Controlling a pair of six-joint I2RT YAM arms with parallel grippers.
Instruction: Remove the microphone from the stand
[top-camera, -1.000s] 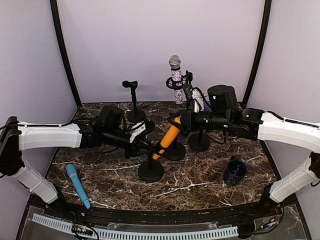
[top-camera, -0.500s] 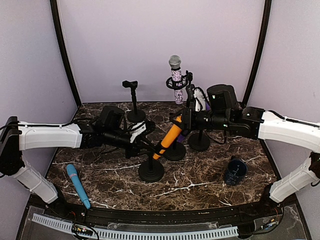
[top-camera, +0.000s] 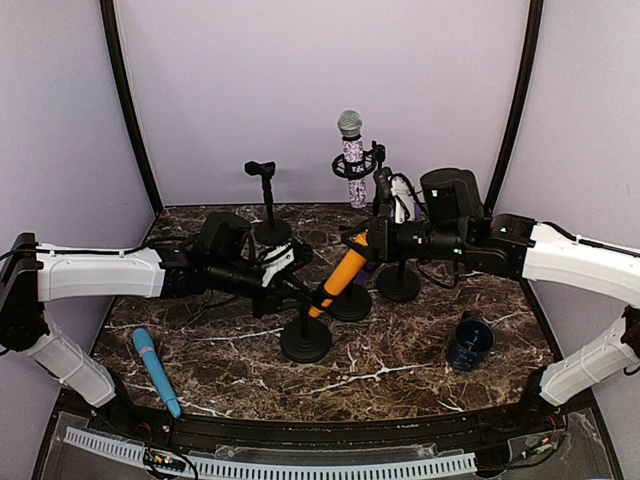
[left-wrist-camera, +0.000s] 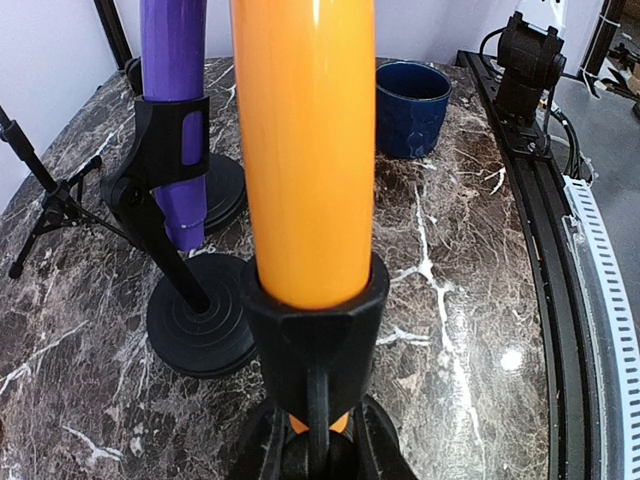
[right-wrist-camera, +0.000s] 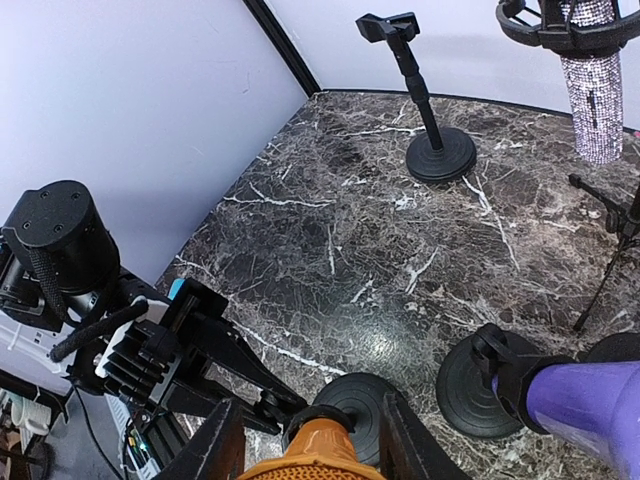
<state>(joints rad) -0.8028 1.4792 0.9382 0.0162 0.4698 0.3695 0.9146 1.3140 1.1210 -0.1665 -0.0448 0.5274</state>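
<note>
Centre frame: right gripper jaws clamp the upper end of the up-right-slanting orange microphone; left gripper jaws pinch its stand.

txt/labels/brands/nos: none legible, all 3 views | orange mic: plain body, no print readable | stand: black clip, no brand mark readable | blue mug: no lettering readable

Orange microphone aslant in black stand
</note>
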